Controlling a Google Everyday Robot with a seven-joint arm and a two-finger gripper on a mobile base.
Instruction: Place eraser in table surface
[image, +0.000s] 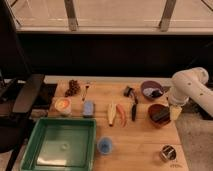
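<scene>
The eraser (161, 115), a small dark block, lies inside a red-brown bowl (154, 108) at the right of the wooden table surface (140, 137). My gripper (175, 113) hangs from the white arm (187, 85) just right of that bowl's rim, pointing down near the table's right edge. It is beside the eraser, not over it.
A purple bowl (149, 88) stands behind the red-brown one. A black-handled tool (134, 107), an orange piece (120, 113), a pale piece (111, 114), a blue sponge block (88, 108) and a cup (63, 105) line the middle. A green tray (65, 142), a blue cup (104, 145) and a can (167, 152) are in front.
</scene>
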